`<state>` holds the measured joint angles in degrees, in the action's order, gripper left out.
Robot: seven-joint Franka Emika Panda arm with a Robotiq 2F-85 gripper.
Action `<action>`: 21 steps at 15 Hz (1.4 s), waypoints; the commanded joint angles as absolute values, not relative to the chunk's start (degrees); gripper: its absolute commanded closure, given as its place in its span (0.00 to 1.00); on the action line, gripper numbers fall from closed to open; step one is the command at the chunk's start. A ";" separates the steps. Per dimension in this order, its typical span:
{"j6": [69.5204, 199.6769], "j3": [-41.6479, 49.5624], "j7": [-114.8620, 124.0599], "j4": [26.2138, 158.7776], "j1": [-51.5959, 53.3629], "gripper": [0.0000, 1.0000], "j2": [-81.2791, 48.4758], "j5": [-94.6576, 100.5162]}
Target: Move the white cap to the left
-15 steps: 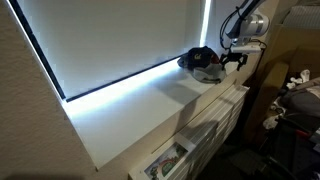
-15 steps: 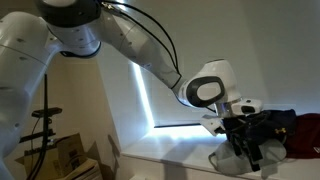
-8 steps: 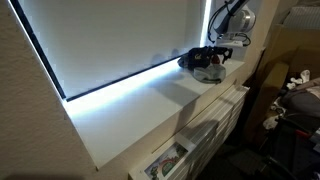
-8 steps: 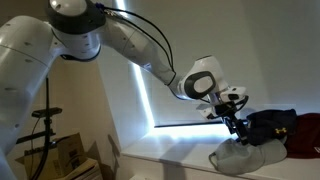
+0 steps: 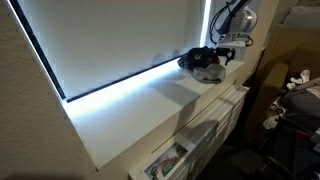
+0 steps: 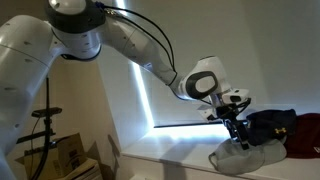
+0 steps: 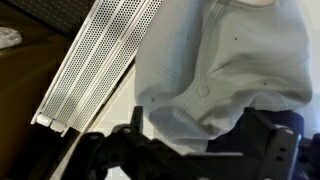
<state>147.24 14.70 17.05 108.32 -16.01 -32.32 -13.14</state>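
The white cap (image 6: pixel 245 157) lies crumpled on the white ledge (image 6: pixel 170 160), just in front of the dark cap (image 6: pixel 268 125). In an exterior view the white cap (image 5: pixel 211 74) sits by the dark cap (image 5: pixel 198 58) at the ledge's far end. My gripper (image 6: pixel 238 130) hangs just above the white cap, fingers pointing down. In the wrist view the white cap (image 7: pixel 235 60) fills the upper right, and my gripper (image 7: pixel 200 140) is open with its black fingers spread either side of the fabric's lower edge.
A bright window blind (image 5: pixel 120 40) backs the long white ledge (image 5: pixel 150 110). A white perforated grille (image 7: pixel 95 60) runs beside the cap. Clutter stands on the floor past the ledge's end (image 5: pixel 295 90). A tripod (image 6: pixel 45 130) and a box (image 6: pixel 70 155) stand at the side.
A second ago my gripper was low on the white cap. It has risen and now hangs just above it. My gripper has moved a little in the last half second.
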 commanded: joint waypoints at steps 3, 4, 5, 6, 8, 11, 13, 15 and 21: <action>146.79 14.58 17.18 108.22 -16.12 0.00 -32.32 -12.95; 142.53 12.96 14.38 107.19 -17.89 0.00 -32.58 -14.05; 140.78 12.72 13.20 107.69 -18.57 0.00 -32.56 -14.28; 141.91 12.55 8.56 113.93 -21.11 0.00 -30.02 -15.32; 141.63 14.00 12.64 110.25 -18.29 0.00 -32.16 -13.89; 141.72 14.20 12.08 110.82 -19.18 0.00 -32.26 -13.84; 141.72 14.04 12.62 110.37 -18.31 0.00 -32.21 -13.78; 142.72 13.93 13.10 110.22 -18.26 0.00 -32.54 -14.39; 141.09 13.75 16.26 106.07 -17.46 0.00 -35.44 -13.97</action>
<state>141.25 13.75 16.27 106.19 -17.40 -35.47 -14.04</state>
